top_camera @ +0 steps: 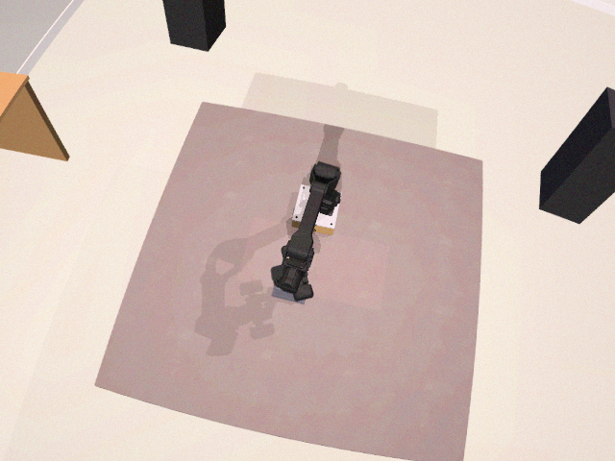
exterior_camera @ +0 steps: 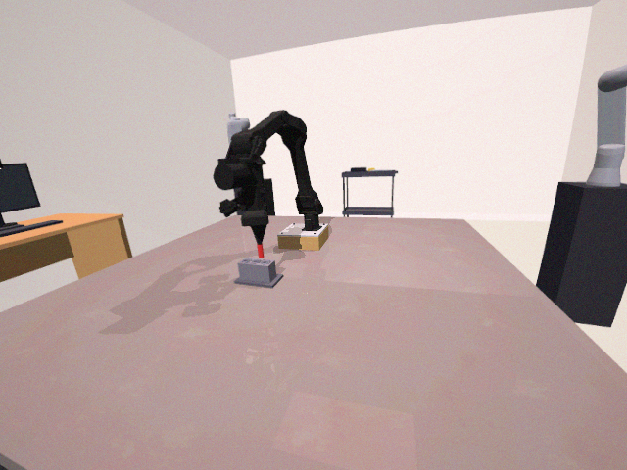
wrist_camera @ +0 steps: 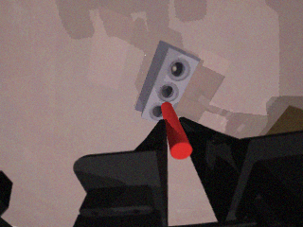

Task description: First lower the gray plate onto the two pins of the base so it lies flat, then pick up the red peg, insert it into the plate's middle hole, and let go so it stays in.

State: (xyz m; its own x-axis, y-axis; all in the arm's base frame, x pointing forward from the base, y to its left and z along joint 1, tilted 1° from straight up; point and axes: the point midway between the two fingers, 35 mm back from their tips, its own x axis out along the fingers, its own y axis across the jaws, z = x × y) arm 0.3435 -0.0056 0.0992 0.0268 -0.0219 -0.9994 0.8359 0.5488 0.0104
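Observation:
The gray plate point(exterior_camera: 256, 273) point(wrist_camera: 153, 98), block-like with three round holes, sits level on the thin dark-gray base point(exterior_camera: 273, 283). A pin seems to show inside one end hole; the other pin cannot be made out. My gripper point(exterior_camera: 260, 244) point(wrist_camera: 171, 122) is shut on the red peg point(exterior_camera: 260, 251) point(wrist_camera: 177, 132), which points down. The peg's lower end is a little above the plate, outside the holes. In the wrist view its tip overlaps the plate between the middle hole and the near end hole. In the top view the arm hides the peg and most of the plate.
The arm's white-topped mount box point(top_camera: 298, 208) point(exterior_camera: 291, 241) point(wrist_camera: 289, 124) stands behind the plate. Shadows of the arm fall on the tabletop point(top_camera: 397, 357) point(exterior_camera: 405, 353). A desk point(exterior_camera: 96, 237) and black pedestals point(top_camera: 578, 163) stand off the table.

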